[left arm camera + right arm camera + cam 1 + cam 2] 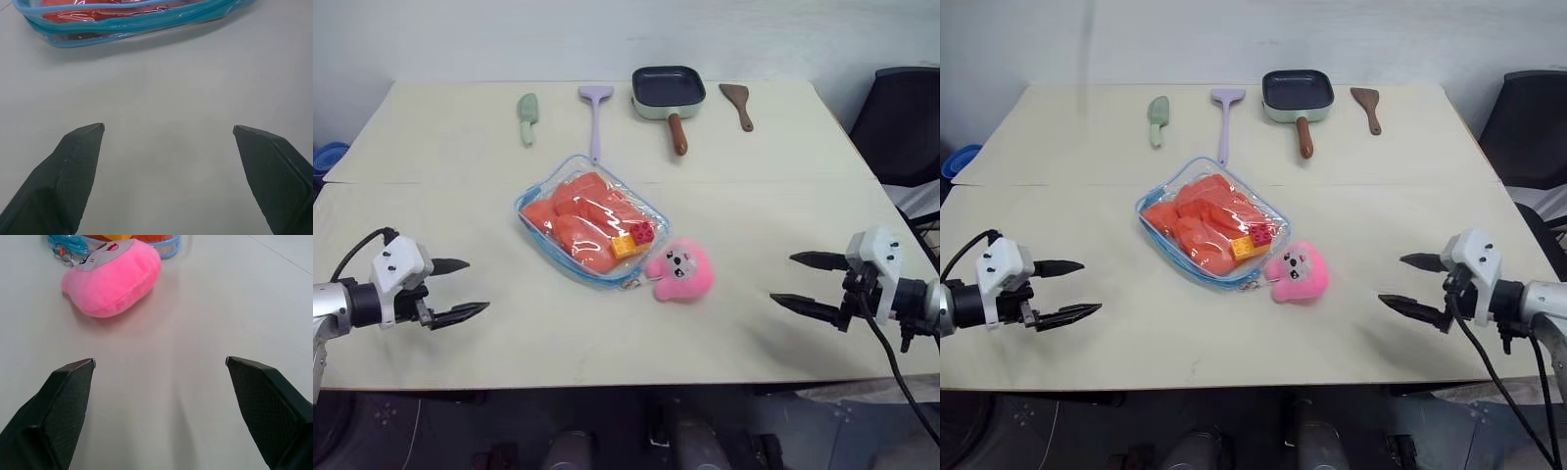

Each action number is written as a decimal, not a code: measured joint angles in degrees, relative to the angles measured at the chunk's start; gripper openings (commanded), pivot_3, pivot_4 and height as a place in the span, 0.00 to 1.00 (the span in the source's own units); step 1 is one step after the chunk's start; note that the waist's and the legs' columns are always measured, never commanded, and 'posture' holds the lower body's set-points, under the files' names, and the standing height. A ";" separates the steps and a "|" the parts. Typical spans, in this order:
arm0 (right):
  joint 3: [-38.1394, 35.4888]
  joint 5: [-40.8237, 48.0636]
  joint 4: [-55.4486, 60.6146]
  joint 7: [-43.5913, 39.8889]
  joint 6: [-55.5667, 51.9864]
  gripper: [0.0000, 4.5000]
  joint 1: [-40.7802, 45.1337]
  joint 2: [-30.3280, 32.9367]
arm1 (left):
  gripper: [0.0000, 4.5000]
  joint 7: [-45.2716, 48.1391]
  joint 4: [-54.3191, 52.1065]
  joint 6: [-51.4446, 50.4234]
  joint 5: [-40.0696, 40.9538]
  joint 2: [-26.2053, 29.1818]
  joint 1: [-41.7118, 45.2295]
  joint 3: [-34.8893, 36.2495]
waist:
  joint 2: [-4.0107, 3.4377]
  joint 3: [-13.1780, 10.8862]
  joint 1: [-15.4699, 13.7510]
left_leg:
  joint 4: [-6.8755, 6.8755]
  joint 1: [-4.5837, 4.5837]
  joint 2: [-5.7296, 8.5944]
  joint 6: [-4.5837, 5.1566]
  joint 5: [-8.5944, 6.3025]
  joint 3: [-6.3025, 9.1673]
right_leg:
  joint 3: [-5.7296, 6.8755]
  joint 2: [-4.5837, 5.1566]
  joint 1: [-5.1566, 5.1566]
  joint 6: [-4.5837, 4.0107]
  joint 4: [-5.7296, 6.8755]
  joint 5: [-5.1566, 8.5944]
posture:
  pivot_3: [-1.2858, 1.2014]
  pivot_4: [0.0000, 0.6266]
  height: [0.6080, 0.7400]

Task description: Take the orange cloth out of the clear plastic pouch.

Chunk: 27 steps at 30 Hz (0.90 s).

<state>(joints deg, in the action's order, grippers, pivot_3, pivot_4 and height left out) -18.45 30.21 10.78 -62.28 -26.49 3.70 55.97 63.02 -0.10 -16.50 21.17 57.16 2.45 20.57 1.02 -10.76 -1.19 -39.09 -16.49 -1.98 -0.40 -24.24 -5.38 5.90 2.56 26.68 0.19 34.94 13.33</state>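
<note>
The clear plastic pouch [592, 220] with a light blue rim lies flat mid-table, and the folded orange cloth [578, 217] fills it. Small orange and red toy bricks [632, 239] sit inside at its near right corner. My left gripper [465, 287] hovers open at the near left, well apart from the pouch, its fingers [73, 166] pointing toward the pouch's blue edge [137, 22]. My right gripper [781, 279] is open at the near right, empty, aimed toward a pink plush toy [115, 281].
The pink plush toy [680, 270] lies against the pouch's near right corner. Along the far edge are a green knife-shaped tool [528, 117], a lilac spatula [595, 113], a frying pan [668, 93] and a brown spatula [738, 103]. A dark chair [901, 122] stands at the right.
</note>
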 measured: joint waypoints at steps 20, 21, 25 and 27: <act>0.73 -0.80 0.18 1.51 -0.43 0.99 0.81 -0.06 | 1.00 -2.30 -4.20 -5.18 1.00 -0.01 -0.26 0.35 | -0.01 0.00 0.01 | 0.00 0.02 0.01 -0.08 0.04 -0.03 | -0.02 0.00 0.00 0.00 0.05 0.00 | 0.52 0.24 1.00; 0.72 -0.75 0.27 1.54 -0.70 0.99 0.87 -0.05 | 1.00 -2.30 -4.34 -5.53 1.06 -0.01 -0.10 0.33 | -0.01 0.00 0.00 | 0.00 0.02 0.01 -0.08 0.04 -0.03 | -0.02 0.00 0.00 0.00 0.05 0.00 | 0.52 0.24 1.00; 0.71 -0.19 0.57 1.56 -1.72 0.99 0.86 -0.06 | 1.00 -2.04 -4.47 -6.17 1.41 -0.04 0.44 0.18 | 0.00 0.00 0.01 | 0.00 0.02 0.01 -0.08 0.04 -0.03 | -0.02 0.00 0.00 0.00 0.05 0.00 | 0.52 0.24 1.00; 0.70 0.19 0.85 1.56 -2.35 0.99 0.84 -0.05 | 1.00 -1.93 -4.76 -6.31 1.67 -0.12 0.98 -0.03 | 0.00 0.00 0.00 | 0.00 0.01 0.01 -0.08 0.04 -0.03 | -0.02 0.00 0.00 0.00 0.05 0.00 | 0.52 0.24 1.00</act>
<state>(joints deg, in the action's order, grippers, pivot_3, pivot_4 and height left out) -17.75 30.40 11.63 -60.72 -28.84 4.54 55.91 61.09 -4.87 -22.81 22.85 57.05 3.44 20.55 1.02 -10.76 -1.19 -39.09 -16.48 -1.97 -0.49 -24.19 -5.41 5.88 2.56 26.69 0.19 34.99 13.33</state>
